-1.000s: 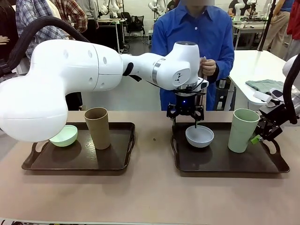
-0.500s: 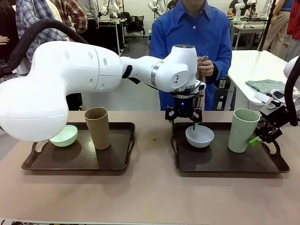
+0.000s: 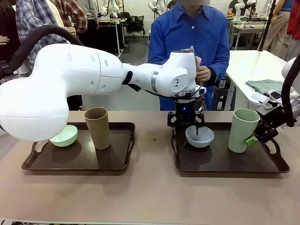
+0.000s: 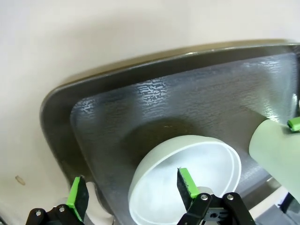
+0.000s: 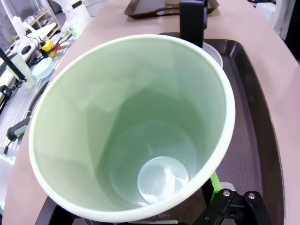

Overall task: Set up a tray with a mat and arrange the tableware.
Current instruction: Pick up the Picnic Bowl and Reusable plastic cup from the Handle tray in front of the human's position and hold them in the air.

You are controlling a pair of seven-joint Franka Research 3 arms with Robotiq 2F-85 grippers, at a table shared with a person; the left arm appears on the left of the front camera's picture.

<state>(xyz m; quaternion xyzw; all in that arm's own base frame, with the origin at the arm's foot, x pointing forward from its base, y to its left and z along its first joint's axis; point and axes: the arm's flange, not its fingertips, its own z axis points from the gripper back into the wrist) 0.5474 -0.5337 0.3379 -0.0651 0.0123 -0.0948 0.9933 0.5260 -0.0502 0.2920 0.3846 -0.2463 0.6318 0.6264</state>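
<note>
The glossy white round bowl (image 3: 199, 136) sits directly under the left tool (image 4: 131, 192). Its jaws stand released astride the rim, one pad inside and one outside. Pinch squarely on the wall, then lift straight off the dark plastic tray (image 3: 225, 164). The right tool (image 3: 254, 138) clenches the tall pale green cup (image 3: 243, 126).

White bowl (image 3: 199, 136), pale green cup (image 3: 243, 130), dark brown tray (image 3: 225, 162).

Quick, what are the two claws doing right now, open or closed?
Left gripper: open, astride the white bowl's rim.
Right gripper: closed on the pale green cup.
</note>
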